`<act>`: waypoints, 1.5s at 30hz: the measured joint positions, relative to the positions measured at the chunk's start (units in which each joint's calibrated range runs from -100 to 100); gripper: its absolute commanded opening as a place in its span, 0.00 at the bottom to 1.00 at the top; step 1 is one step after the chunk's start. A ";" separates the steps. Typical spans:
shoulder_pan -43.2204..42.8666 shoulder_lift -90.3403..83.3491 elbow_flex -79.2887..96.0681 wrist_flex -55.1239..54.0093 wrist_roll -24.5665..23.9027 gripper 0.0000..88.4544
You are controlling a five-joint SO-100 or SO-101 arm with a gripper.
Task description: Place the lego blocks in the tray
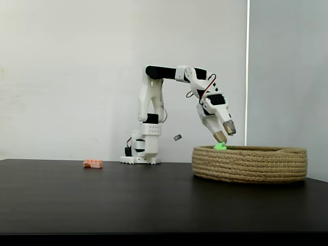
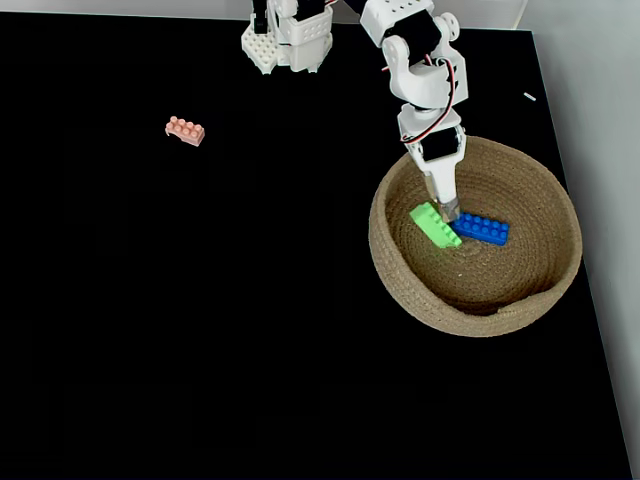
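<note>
I see the white five-joint arm reaching from its base at the back of the black worktop (image 2: pixel 200 330) to the wide, shallow round tray of coiled tan rope (image 2: pixel 400 285), which stands toward the right in both fixed views.

Side-on fixed view: the gripper (image 1: pixel 223 137) hangs tilted just above the tray's rim (image 1: pixel 250 164), its two fingers visibly spread. A bit of the long bright green lego brick (image 1: pixel 220 146) peeps over the rim just below the fingertips. I cannot tell from here whether a finger touches it, and the tray wall hides whatever else lies inside. The small salmon-pink lego brick (image 1: pixel 93 163) lies on the worktop, well apart from the tray, to the left of the arm's base.

Top-down fixed view: the gripper (image 2: pixel 449 208) points down into the tray. The green brick (image 2: pixel 435 225) is still up at rim height above the tray floor, slanted, just left of the fingertips; it looks released rather than clamped, though contact at one corner cannot be ruled out. The small blue lego brick (image 2: pixel 481 229), which the side-on view does not reveal, lies in the tray just right of the fingertips, close to the green one. The pink brick (image 2: pixel 186 131) sits on the bare worktop at upper left, far from the tray.
</note>
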 measured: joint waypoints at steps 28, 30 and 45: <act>46.66 -13.57 13.08 18.68 13.19 0.28; 50.24 -15.10 16.53 19.33 15.09 0.28; 66.45 -24.43 29.70 19.73 23.00 0.26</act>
